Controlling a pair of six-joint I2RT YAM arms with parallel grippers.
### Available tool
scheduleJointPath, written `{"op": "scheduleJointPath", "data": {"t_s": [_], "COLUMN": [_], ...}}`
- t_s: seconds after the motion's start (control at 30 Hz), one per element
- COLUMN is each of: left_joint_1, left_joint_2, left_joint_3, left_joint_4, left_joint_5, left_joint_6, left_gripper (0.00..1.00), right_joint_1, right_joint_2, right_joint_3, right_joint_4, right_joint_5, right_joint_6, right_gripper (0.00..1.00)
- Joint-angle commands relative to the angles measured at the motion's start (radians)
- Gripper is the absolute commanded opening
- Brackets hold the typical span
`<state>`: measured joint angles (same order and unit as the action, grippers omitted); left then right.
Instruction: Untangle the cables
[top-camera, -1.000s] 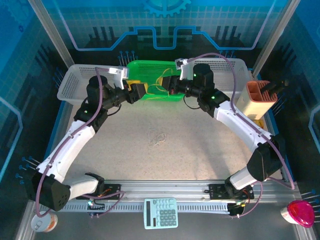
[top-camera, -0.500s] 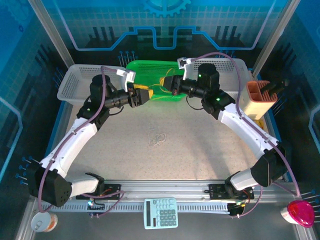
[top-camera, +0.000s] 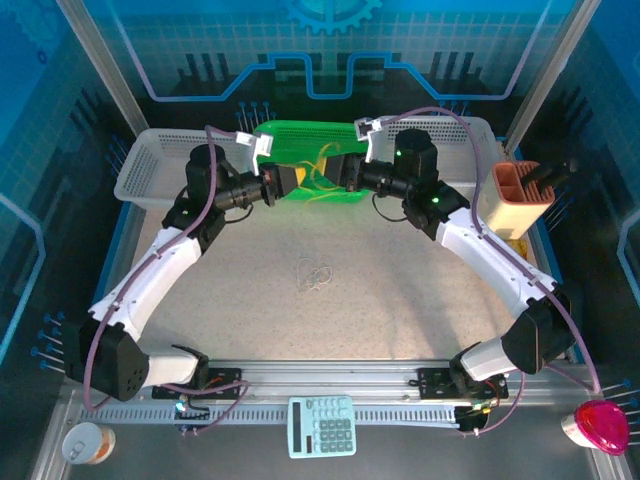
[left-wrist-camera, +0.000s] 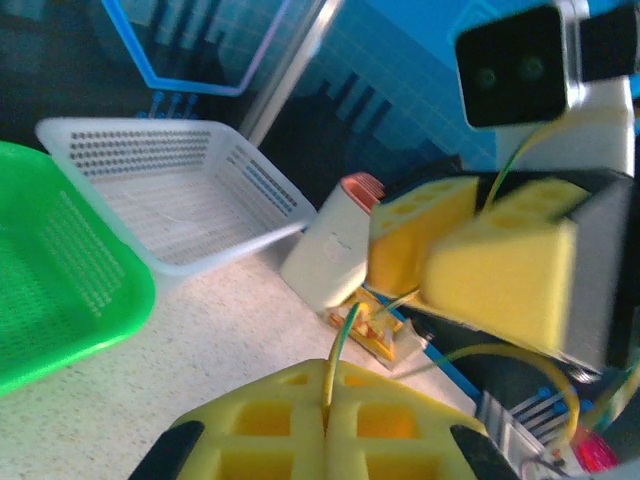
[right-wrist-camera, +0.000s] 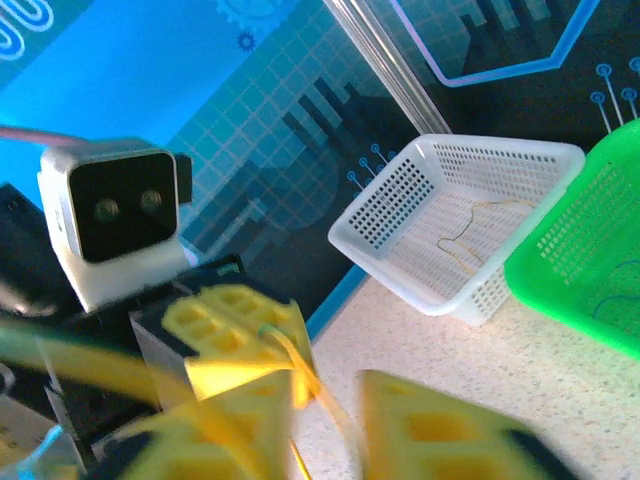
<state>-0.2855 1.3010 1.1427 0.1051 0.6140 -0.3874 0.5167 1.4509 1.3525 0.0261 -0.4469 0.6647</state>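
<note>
**Handover: left clamps, right lets go**

Left end effector (top-camera: 292, 181) is now fully shut on the yellow cable (left-wrist-camera: 337, 350), strand pinched between its pads. Right end effector (top-camera: 345, 172) is part open: gap between the pads, cable running through it, so we judge it no longer gripped. The cable hangs in the air between the two, over the near edge of the green basket (top-camera: 290, 135). A pale cable (top-camera: 315, 274) lies loose mid-desk (top-camera: 400, 290), well apart.

Meaning: the yellow strand looks free of the pale one, and left owns it for placing.

Versus a second ago: left was half open and further left, right was clamped. The pale cable hasn't moved.
</note>
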Motion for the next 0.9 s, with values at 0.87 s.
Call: {"op": "scheduleJointPath", "data": {"t_s": [0.87], "left_joint_1": [0.463], "left_joint_2": [0.224], "left_joint_3": [0.357], "left_joint_4": [-0.193], "left_joint_5": [-0.636], "left_joint_6": [0.009], "left_gripper": [0.00], "right_joint_1": [-0.035], "right_joint_2": [-0.184], "right_joint_3": [-0.260], "right_joint_4": [-0.243], "right_joint_5": [0.255], "right_joint_6": [-0.120], "right_gripper": [0.77]}}
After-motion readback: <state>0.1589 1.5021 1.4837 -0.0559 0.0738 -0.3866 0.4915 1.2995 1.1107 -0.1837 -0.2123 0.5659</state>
